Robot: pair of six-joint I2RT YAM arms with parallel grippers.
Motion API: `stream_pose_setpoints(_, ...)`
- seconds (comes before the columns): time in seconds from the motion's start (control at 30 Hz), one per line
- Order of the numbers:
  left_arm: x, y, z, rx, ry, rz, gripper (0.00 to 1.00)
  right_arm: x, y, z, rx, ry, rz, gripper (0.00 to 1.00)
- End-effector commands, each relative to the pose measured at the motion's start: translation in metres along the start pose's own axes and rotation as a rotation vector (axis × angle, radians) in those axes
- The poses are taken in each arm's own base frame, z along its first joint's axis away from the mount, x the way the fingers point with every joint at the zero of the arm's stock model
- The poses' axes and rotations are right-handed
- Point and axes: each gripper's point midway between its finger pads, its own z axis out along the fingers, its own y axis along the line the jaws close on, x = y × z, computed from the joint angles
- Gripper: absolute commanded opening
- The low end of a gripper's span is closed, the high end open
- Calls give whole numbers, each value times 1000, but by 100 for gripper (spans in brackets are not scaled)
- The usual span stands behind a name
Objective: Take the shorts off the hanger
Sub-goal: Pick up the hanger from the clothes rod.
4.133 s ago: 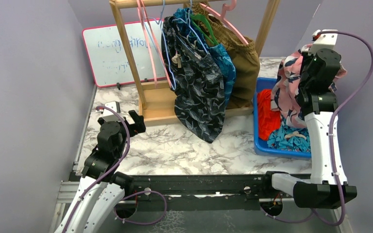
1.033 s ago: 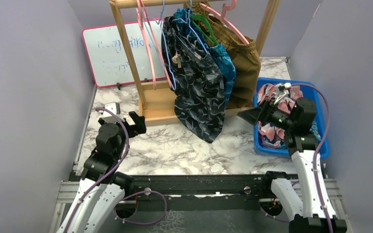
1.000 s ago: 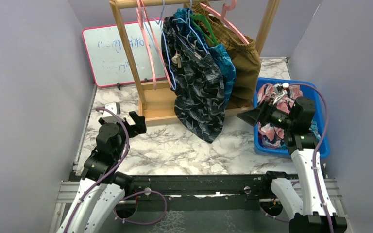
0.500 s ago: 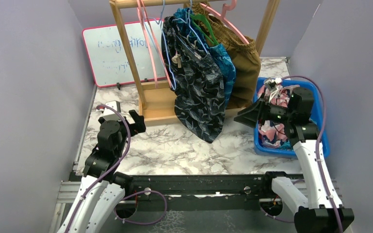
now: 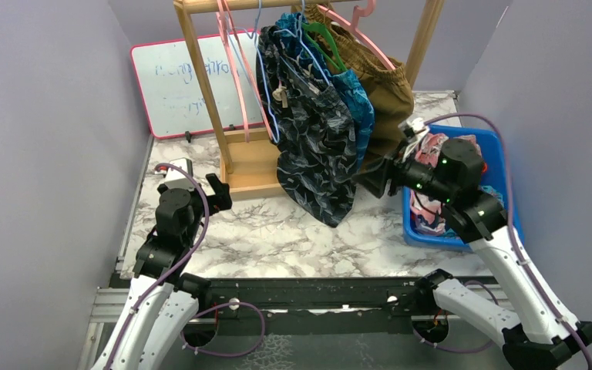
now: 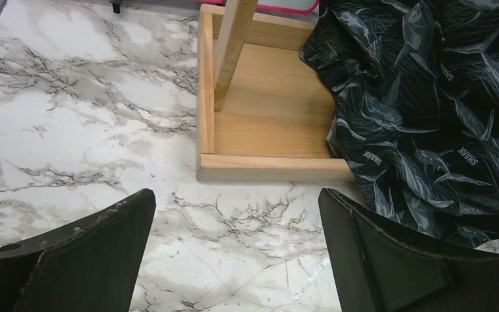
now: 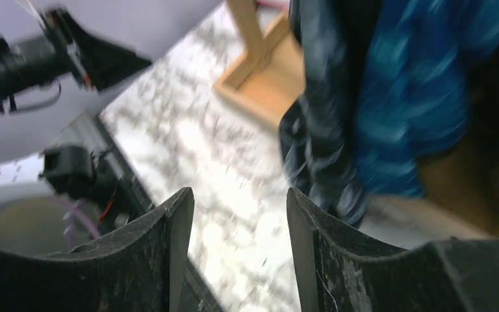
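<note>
Right pincer (image 5: 371, 179): fingers apart, nothing between them, pointing left, a little right of the table's middle.
Left pincer (image 5: 216, 193): fingers apart, empty, near the left edge, facing the rack foot (image 6: 266, 166).
Hanging shorts: black patterned pair (image 5: 316, 146) in front, teal-blue pair (image 5: 361, 104) behind it, brown pair (image 5: 391, 100) last, all on hangers (image 5: 354, 35) towards the far edge.
Key relation: the black pair hangs just left of the right pincer, long axis straight down; I judge the right arm the nearer.
Bin (image 5: 430, 236): by the right edge, holding loose shorts (image 5: 430, 150).
Writing: "SHARK" repeated on the black pair; whiteboard (image 5: 177, 85) scrawl unreadable.
</note>
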Motion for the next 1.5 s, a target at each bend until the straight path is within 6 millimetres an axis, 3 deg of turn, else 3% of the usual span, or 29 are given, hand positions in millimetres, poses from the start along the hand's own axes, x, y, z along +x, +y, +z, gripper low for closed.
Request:
stream_pose_setpoints(0.0,-6,-4,3,25,-22,-1,99,-87,-6,-26,161,-197,-227,57)
stream_pose_setpoints(0.17,-5,-3,3,19,-19,-2,99,-121,2,-10,113,-196,-224,56)
stream_pose_setpoints(0.3,-5,-2,4,17,-18,-2,99,-132,-7,6,126,-181,-213,56)
stream_pose_setpoints(0.6,-5,-1,3,14,-17,-2,99,-142,-29,22,206,-178,-196,52)
stream_pose_setpoints(0.87,-5,0,3,6,-17,-1,99,-140,-32,53,167,-134,-166,36)
stream_pose_setpoints(1.13,-5,3,2,-9,-20,-3,99,-139,-29,86,254,-99,-238,31)
stream_pose_setpoints(1.23,-5,4,2,-13,-20,-4,99,-141,-31,94,290,-107,-264,31)
stream_pose_setpoints(1.33,-4,5,2,-17,-20,-4,99,-142,-37,100,321,-92,-297,41)
stream_pose_setpoints(1.47,-4,4,2,-16,-20,-4,99,-149,-45,106,366,-81,-315,45)
